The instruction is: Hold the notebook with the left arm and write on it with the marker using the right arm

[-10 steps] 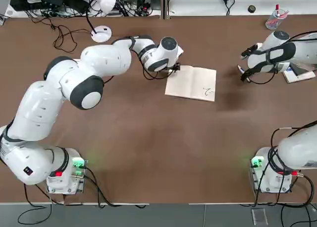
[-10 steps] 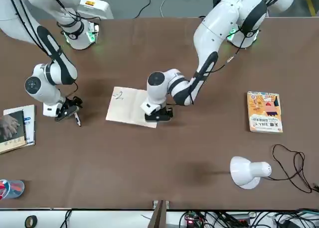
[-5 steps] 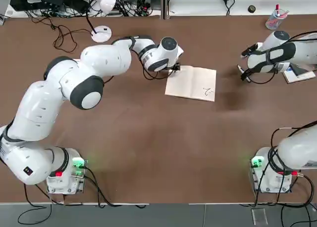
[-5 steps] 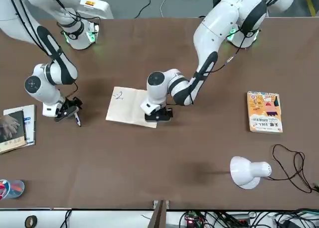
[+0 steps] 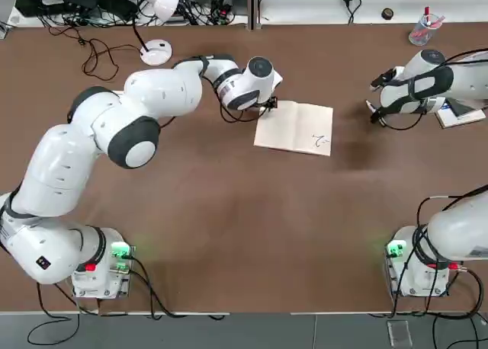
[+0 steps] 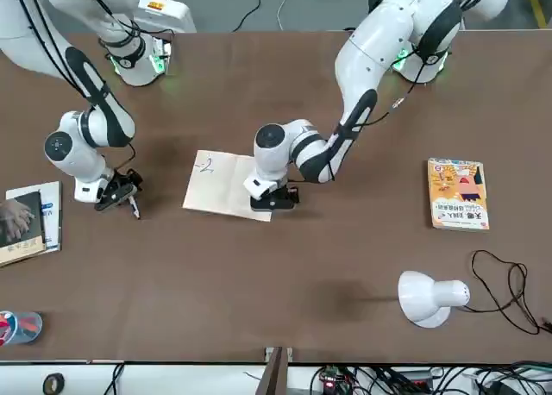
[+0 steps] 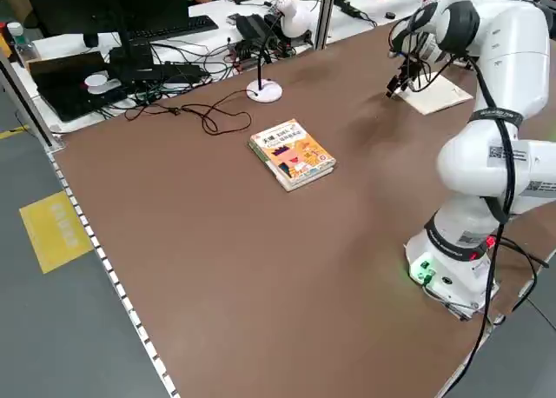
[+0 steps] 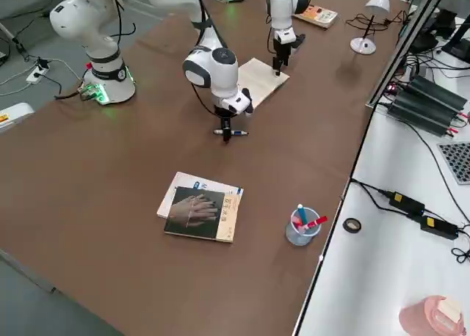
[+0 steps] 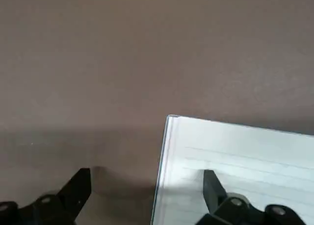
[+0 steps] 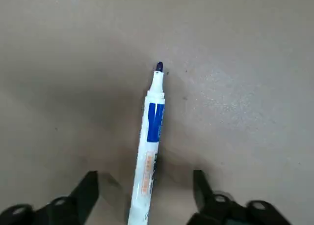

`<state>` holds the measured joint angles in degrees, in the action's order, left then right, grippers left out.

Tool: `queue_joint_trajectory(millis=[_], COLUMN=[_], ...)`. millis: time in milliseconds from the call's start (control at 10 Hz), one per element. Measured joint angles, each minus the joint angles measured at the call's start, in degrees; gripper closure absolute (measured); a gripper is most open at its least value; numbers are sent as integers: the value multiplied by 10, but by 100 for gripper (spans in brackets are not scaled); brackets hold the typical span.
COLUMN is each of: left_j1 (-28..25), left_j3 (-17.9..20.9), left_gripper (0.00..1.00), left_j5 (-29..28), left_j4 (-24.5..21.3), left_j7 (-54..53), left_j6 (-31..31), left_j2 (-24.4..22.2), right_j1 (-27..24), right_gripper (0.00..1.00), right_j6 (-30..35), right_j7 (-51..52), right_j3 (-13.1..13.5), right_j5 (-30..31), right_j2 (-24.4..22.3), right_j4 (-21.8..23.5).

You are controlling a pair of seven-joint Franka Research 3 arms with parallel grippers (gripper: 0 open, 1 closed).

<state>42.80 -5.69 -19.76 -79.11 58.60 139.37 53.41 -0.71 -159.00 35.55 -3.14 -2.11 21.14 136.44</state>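
Note:
The notebook [image 5: 294,128] lies open on the brown table, with a small scribble on its right page. My left gripper [image 5: 269,104] stands open at the notebook's far left corner. In the left wrist view one finger [image 9: 212,183] rests on the lined page and the other is on the bare table beside the edge. The marker [image 10: 149,151], white with a blue band and dark tip, lies flat on the table right of the notebook. My right gripper [image 10: 144,178] is low over it and open, a finger on each side, with a gap to both.
A dark-covered book on white papers [image 6: 23,227] and a cup of pens [image 6: 17,326] sit past the right gripper. An orange illustrated book [image 6: 458,193] and a white desk lamp [image 6: 427,298] with its cable lie on the robot's left side.
The right arm's wrist has shifted slightly above the marker. The left arm and the notebook have stayed put.

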Motion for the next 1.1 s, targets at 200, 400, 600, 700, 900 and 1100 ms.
queue_joint_trajectory(millis=[200,400,600,700,900,1100], left_j1=[0,0,0,0,0,0], left_j3=[0,0,0,0,0,0], left_gripper=[0,0,0,0,0,0], left_j5=[0,0,-1,-2,-2,-2], left_j4=[0,0,0,0,0,0], left_j7=[0,0,0,0,-1,-2], left_j6=[0,0,0,0,0,0], left_j2=[0,0,0,0,0,0], right_j1=[-1,-2,-4,-4,-4,-4], right_gripper=[45,65,84,83,83,83], right_j6=[-6,-8,-9,-9,-7,24], right_j7=[0,0,-2,-4,-6,-7], right_j3=[2,5,7,7,8,8], right_j5=[1,0,-3,-14,-56,-98], right_j2=[0,-2,-2,-2,-2,-2], right_j4=[-1,-2,-3,-3,-4,-13])
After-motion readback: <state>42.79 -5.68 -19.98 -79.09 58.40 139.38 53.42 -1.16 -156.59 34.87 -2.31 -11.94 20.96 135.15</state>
